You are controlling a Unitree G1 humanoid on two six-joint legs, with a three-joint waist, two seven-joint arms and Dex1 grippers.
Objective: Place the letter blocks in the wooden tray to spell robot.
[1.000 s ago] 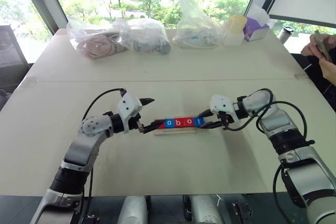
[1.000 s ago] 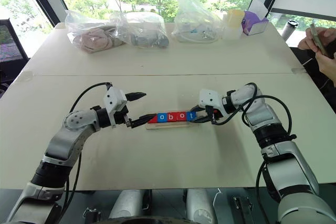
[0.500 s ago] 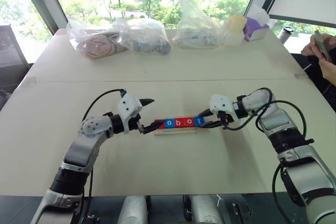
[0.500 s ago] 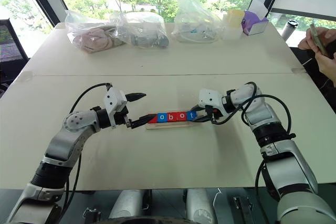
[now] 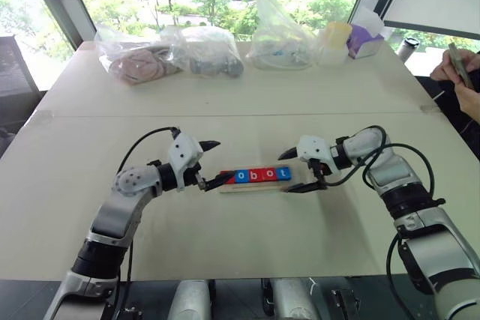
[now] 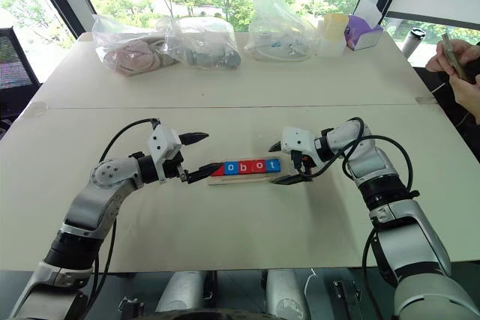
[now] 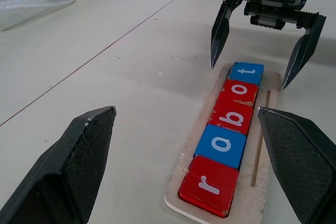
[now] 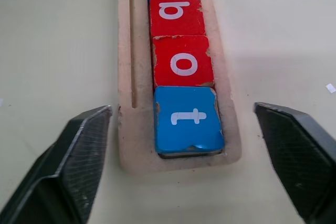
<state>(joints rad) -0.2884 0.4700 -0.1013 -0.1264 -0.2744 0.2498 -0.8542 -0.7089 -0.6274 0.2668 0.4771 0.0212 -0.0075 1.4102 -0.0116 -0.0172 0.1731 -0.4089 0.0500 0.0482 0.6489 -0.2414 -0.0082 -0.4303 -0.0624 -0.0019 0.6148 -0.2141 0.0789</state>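
Counter [image 5: 247,245]: wide pale top, a seam running left to right across its middle. Far edge, under the window: three clear plastic bags [image 5: 210,50] with bundled contents, a pale yellow tub [image 5: 335,43], a purple box [image 5: 365,41]. Far right corner: a person's hands [image 5: 461,73] holding a phone.

My left arm reaches in from the near left, my right arm from the near right; both point at the middle of the counter.

Wooden tray [image 7: 181,182]: lies left to right at the centre of the counter, flat, between my two sets of jaws. A thin groove runs along its near side.

Letter blocks [image 7: 231,124]: all five sit in the tray in one row, edge to edge, flat, letters up. Left to right: red r [image 7: 209,185], blue o [image 7: 222,145], red b [image 7: 232,114], red o [image 7: 241,89], blue t [image 8: 189,117]. The row reads robot. The t block rests just inside the tray's right end.

Left gripper [image 5: 211,162]: jaws spread wide, at the tray's left end, one finger beyond it and one at its near corner. Nothing between them.

Right gripper [image 6: 283,161]: jaws spread wide, straddling the tray's right end, one finger on the far side and one on the near side, both clear of the t block. Nothing pinched.
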